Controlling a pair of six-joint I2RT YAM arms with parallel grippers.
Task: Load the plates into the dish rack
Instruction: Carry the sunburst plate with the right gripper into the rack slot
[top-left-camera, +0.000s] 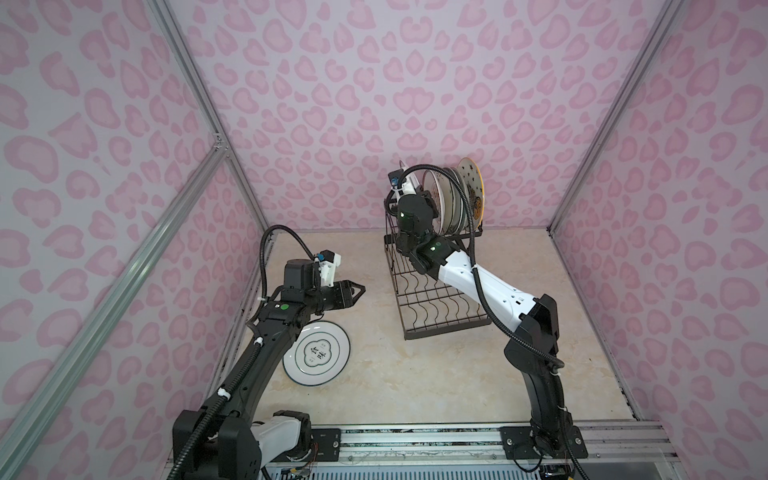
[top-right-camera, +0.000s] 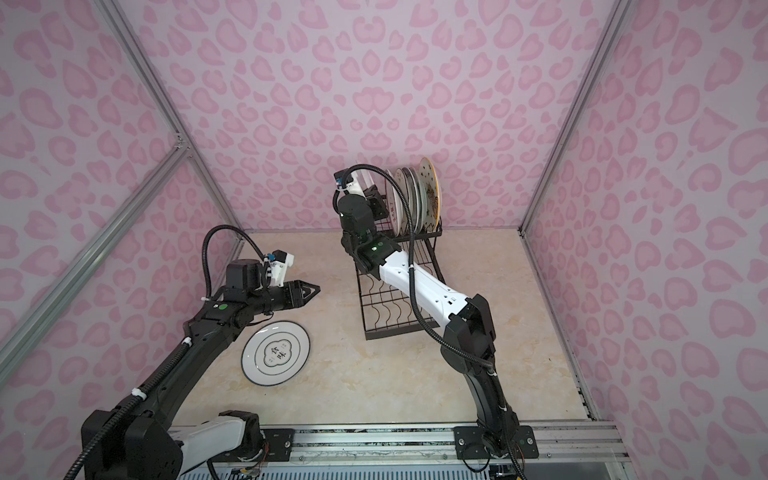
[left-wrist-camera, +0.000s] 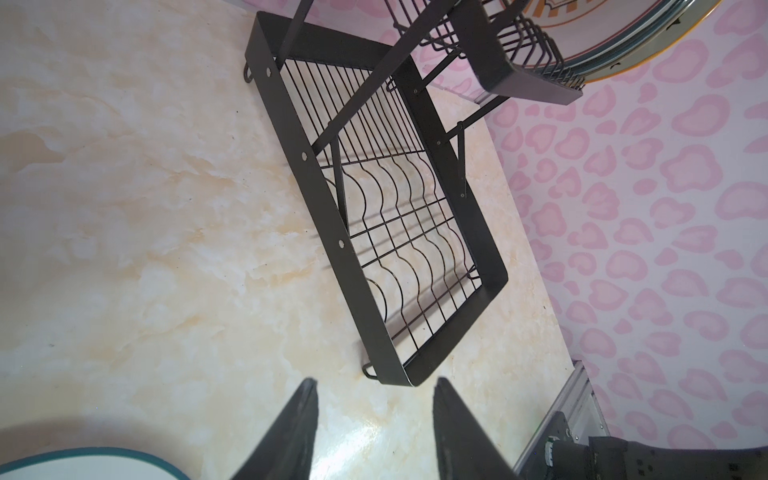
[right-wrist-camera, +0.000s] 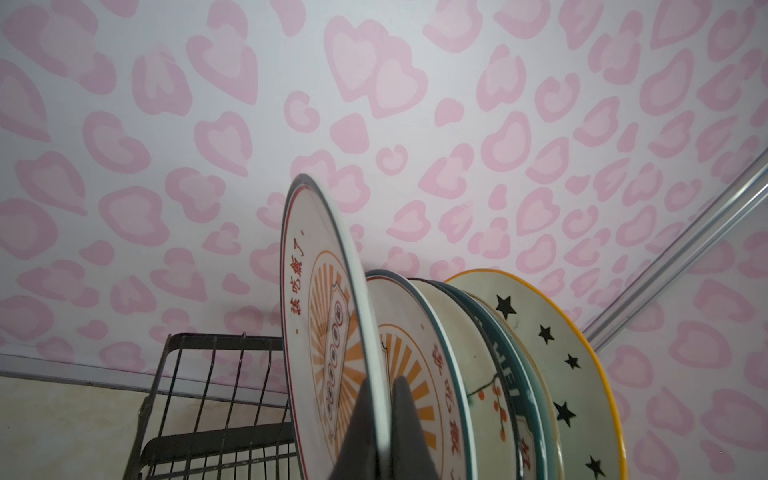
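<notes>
Right gripper (right-wrist-camera: 383, 384) pinches the rim of a sunburst plate (right-wrist-camera: 328, 316), cream with orange rays and red lettering. It holds the plate on edge and nearly upright at the rack (right-wrist-camera: 216, 361)'s raised basket, probably to slot it beside the plates (right-wrist-camera: 552, 353) standing there; whether it is seated I cannot tell. One green-ringed plate (top-left-camera: 318, 353) lies flat on the table (top-left-camera: 415, 386) near the left gripper (left-wrist-camera: 375, 386), which hovers spread and empty.

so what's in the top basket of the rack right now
Plates on edge: a star plate at one end, more plates packed beside it, and an orange sunburst plate pinched by the right gripper. Their bottoms and the slots are covered.
</notes>
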